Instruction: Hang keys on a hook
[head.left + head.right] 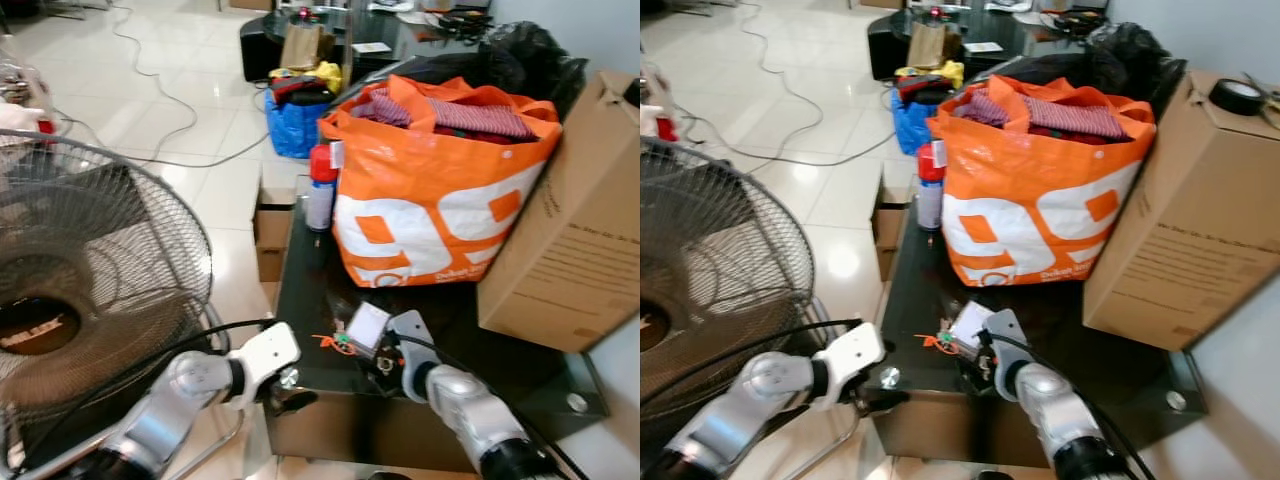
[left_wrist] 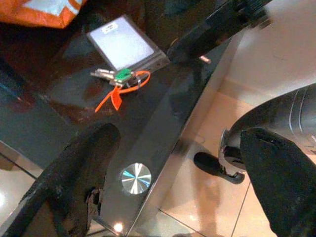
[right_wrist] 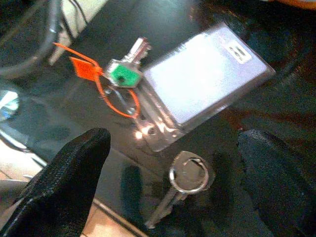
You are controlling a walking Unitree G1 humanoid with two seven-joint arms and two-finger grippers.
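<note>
Right wrist view looks straight down on the keys (image 3: 123, 74), a small bunch with a green tag and an orange plastic tie, lying flat on the black glass table (image 1: 320, 290) just beside a clear card holder (image 3: 202, 86). A lone key on a ring (image 3: 185, 180) lies nearer the camera. The right gripper (image 3: 173, 173) hangs over them with its two black fingers spread wide, nothing held between them. So the job looks barely begun: the keys are not yet picked up, and I see no hook anywhere from here.

The left gripper (image 2: 163, 192) hovers off the table's near edge, fingers apart and empty. Behind the keys stand a bulging orange bag (image 1: 440, 190), a spray can (image 1: 321, 188) and a cardboard box (image 1: 575, 225); a standing fan (image 1: 90, 280) crowds the robot's left. The card holder touching the bunch could get dragged along in a pinch.
</note>
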